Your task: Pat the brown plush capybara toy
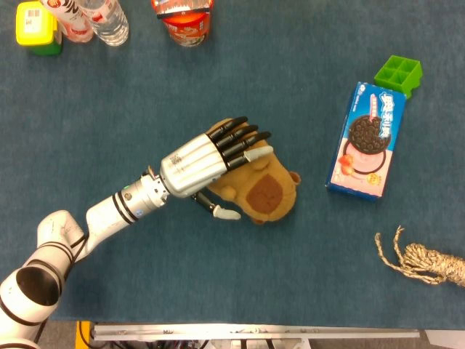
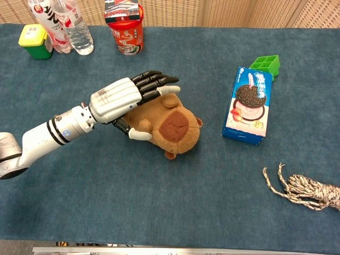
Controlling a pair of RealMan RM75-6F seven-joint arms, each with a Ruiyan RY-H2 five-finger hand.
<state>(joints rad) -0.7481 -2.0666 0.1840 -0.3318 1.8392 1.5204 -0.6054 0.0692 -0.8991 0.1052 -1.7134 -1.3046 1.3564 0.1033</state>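
- Table [image 1: 305, 276], blue carpet-like cover, carries everything.
- Left arm [image 1: 109, 211] enters from the lower left and reaches diagonally toward the table's middle. Right arm and hand not seen in either view.
- Left hand [image 1: 196, 166], silver back and black fingers [image 1: 236, 142], lies flat over the rear of the brown plush capybara toy [image 1: 265, 193]. Fingers straight, close side by side, nothing gripped; thumb [image 1: 220, 212] spread apart and pointing down along the toy's near flank. In the chest view the hand [image 2: 119, 98] sits over the toy's [image 2: 170, 130] upper left part, fingertips past its far edge; whether the palm presses the plush or hovers just above, cannot tell.
- Capybara toy lies near the table's middle, a darker brown patch on top, small ear or foot nubs at its right and lower edges.
- Cookie box [image 1: 365, 139], blue and pink with a dark sandwich cookie printed on it, lies flat well to the right of the toy.
- Coil of frayed rope [image 1: 425, 260] at the lower right edge.
- Red printed cup [image 2: 125, 29] at the far edge, above the toy.
- Clear water bottles [image 2: 66, 26] at the far left.
- Green ice tray [image 1: 398, 74] just beyond the cookie box's top corner.
- Yellow-green container [image 1: 36, 27] in the far left corner, beside the bottles.
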